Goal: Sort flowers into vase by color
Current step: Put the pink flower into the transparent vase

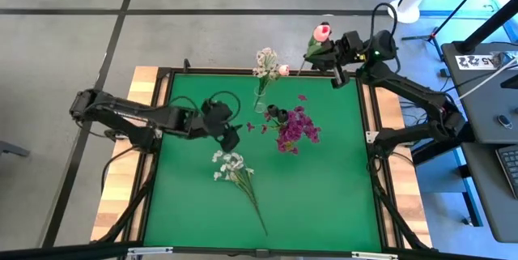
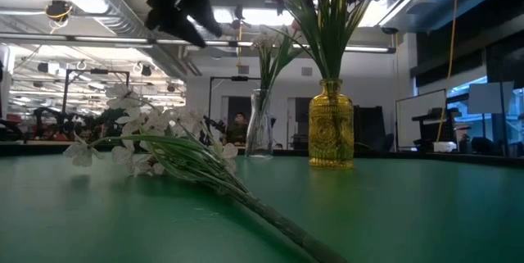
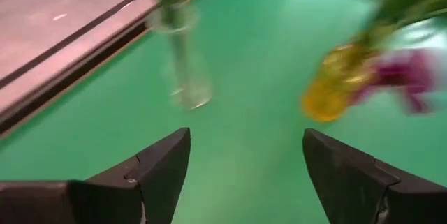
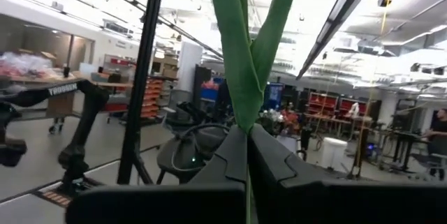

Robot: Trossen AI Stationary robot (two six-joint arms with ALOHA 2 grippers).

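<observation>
A spray of white flowers (image 1: 232, 166) lies flat on the green mat, its stem running toward the near edge; it also shows in the low view (image 2: 155, 144). A clear vase (image 1: 261, 102) (image 3: 185, 77) holds white and pale pink flowers (image 1: 266, 61). Beside it, a yellow vase (image 2: 332, 124) (image 3: 327, 97) holds magenta flowers (image 1: 298, 126). My left gripper (image 1: 230, 136) (image 3: 246, 147) hangs open above the mat, just far of the white spray. My right gripper (image 1: 325, 51) (image 4: 246, 132), over the table's far edge, is shut on a pink-budded flower (image 1: 322, 31). My right gripper pinches the pink flower's green stem (image 4: 244, 116) between its two fingers, just where two long leaves (image 4: 234, 49) fork off. The flower is lifted clear of the table. Its bud stands past the fingertips, and a thin length of stem (image 1: 301, 67) trails off the other way.
The two vases stand close together at the far middle of the mat (image 1: 324, 187). A black frame (image 1: 368, 130) rims the table. A desk with equipment (image 1: 494, 90) stands to the right. Bare mat lies on the near right.
</observation>
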